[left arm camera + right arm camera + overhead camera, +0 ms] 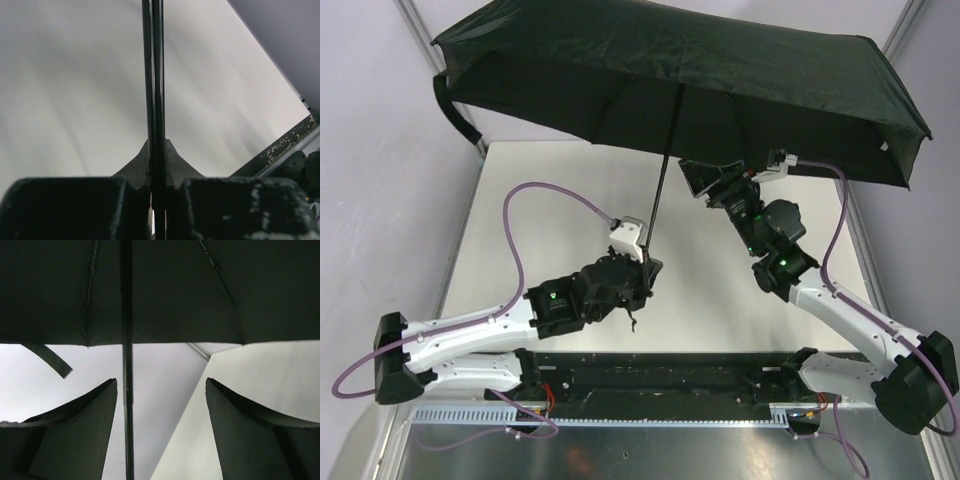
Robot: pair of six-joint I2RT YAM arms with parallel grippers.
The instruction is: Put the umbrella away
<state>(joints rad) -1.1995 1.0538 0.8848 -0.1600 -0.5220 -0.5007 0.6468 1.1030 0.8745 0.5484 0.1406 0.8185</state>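
Your umbrella (670, 60) is wide open, up in the air over the far half of the tabletop (570, 180). It does not touch the tabletop.

Your left gripper (642, 262) is pinched tight on the low end of the thin shaft (660, 180), over the middle of the tabletop. It alone holds the umbrella up.

Your right gripper (698, 178) is higher, just under the canopy (165, 290), and its jaws are wide apart. From the right wrist, the shaft shows in the gap between them, close to one finger. I cannot tell if it touches.

I think you are at the step of folding the umbrella shut, and that has not begun. Next, you likely need the right gripper to close on the sliding part high on the shaft and pull it down. Hold firm with the left so the shaft does not tip.
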